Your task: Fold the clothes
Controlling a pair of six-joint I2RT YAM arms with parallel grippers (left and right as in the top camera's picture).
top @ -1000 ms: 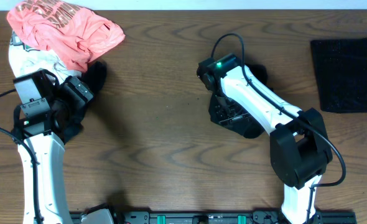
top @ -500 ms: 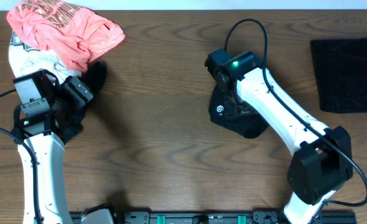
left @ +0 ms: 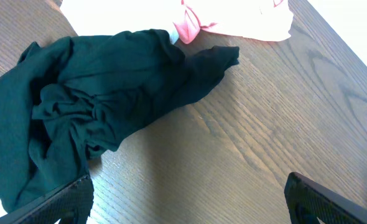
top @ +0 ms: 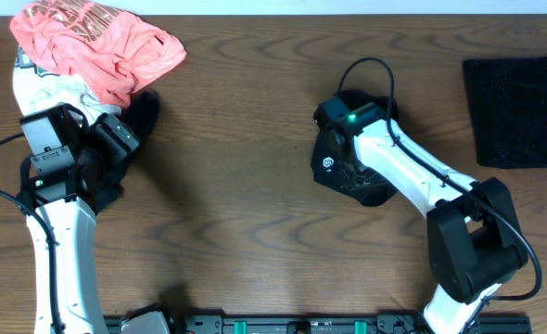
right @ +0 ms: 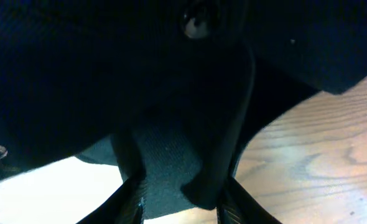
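A crumpled black garment (top: 334,172) with a small white round logo lies mid-table, and my right gripper (top: 349,148) is down on it. In the right wrist view my right gripper (right: 180,193) is still part open around a bunched fold of this black garment (right: 165,155), which fills the gap between the fingers. At the far left lie a coral-pink tee (top: 97,42), a white garment (top: 46,88) and another black garment (left: 96,93). Next to that black one, over bare wood, my left gripper (left: 186,199) stands wide open with nothing between its fingers.
A flat, folded black cloth (top: 519,107) lies at the right edge of the wooden table (top: 236,186). The left pile reaches the table's back left corner. The arm bases stand along the front edge.
My right arm has shifted toward the right and front over the black garment, its white logo now shows, and the jaws have closed in on the fabric. The left arm has not moved.
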